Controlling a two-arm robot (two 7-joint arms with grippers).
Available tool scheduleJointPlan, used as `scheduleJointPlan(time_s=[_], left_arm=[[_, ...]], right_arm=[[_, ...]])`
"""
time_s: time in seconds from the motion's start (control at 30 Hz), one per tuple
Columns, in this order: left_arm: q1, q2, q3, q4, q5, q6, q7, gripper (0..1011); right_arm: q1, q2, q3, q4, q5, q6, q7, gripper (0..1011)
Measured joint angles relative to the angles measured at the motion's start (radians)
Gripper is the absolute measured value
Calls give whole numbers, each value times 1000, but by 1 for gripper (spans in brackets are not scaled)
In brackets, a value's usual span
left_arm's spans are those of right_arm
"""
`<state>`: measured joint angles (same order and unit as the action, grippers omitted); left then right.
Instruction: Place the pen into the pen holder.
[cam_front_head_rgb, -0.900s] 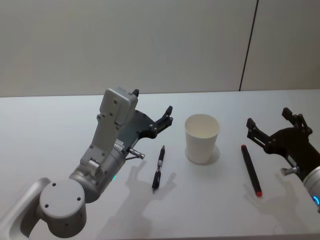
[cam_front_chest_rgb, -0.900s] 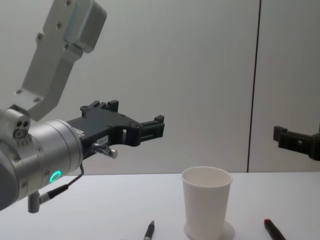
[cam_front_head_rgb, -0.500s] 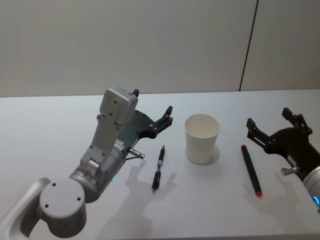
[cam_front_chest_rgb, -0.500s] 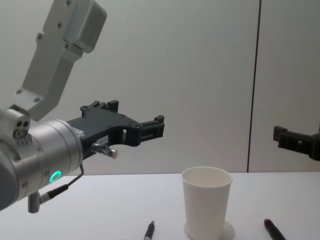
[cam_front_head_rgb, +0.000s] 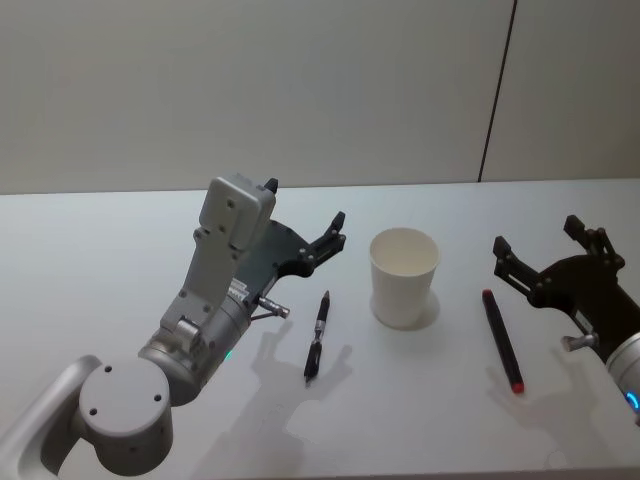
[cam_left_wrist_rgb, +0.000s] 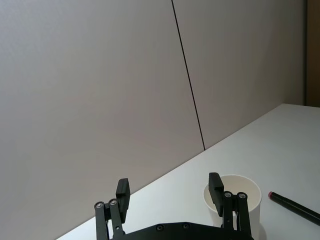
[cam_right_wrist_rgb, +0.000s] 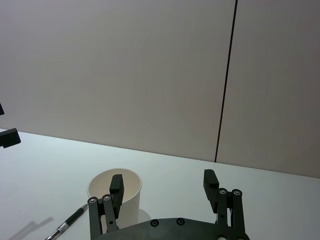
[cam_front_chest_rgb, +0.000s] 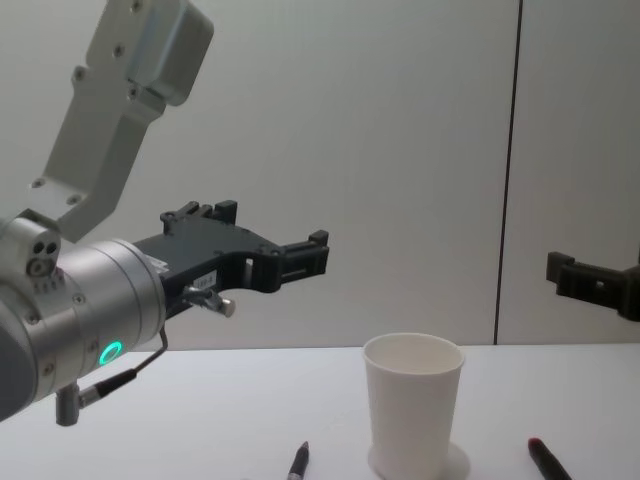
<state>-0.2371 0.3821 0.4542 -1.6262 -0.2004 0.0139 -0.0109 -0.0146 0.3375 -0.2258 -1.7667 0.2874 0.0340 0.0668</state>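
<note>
The pen holder, a white paper cup (cam_front_head_rgb: 404, 277), stands upright mid-table and looks empty. A black and silver pen (cam_front_head_rgb: 317, 337) lies flat to its left. A black pen with red ends (cam_front_head_rgb: 502, 339) lies flat to its right. My left gripper (cam_front_head_rgb: 305, 205) hovers open above the table, left of the cup and behind the silver pen. My right gripper (cam_front_head_rgb: 535, 235) hovers open to the right of the cup, above the red-ended pen. Neither holds anything. The left wrist view has the left gripper (cam_left_wrist_rgb: 169, 192) with the cup (cam_left_wrist_rgb: 250, 200) beyond it.
The white table (cam_front_head_rgb: 100, 250) runs back to a plain grey wall with a dark vertical seam (cam_front_head_rgb: 497, 90). In the chest view the cup (cam_front_chest_rgb: 412, 410) stands between the tips of the two pens (cam_front_chest_rgb: 298, 462) (cam_front_chest_rgb: 545, 458).
</note>
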Motion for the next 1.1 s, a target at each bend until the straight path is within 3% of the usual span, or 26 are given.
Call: scheduleJointPlan(time_s=[0.63, 1.1], left_arm=[[0, 0, 0, 0, 0, 0, 0, 1003], [0, 0, 0, 0, 0, 0, 0, 1003]], right_arm=[[22, -15, -1, 14, -8, 22, -4, 1002], [126, -76, 1, 111, 6, 168, -45, 1002]])
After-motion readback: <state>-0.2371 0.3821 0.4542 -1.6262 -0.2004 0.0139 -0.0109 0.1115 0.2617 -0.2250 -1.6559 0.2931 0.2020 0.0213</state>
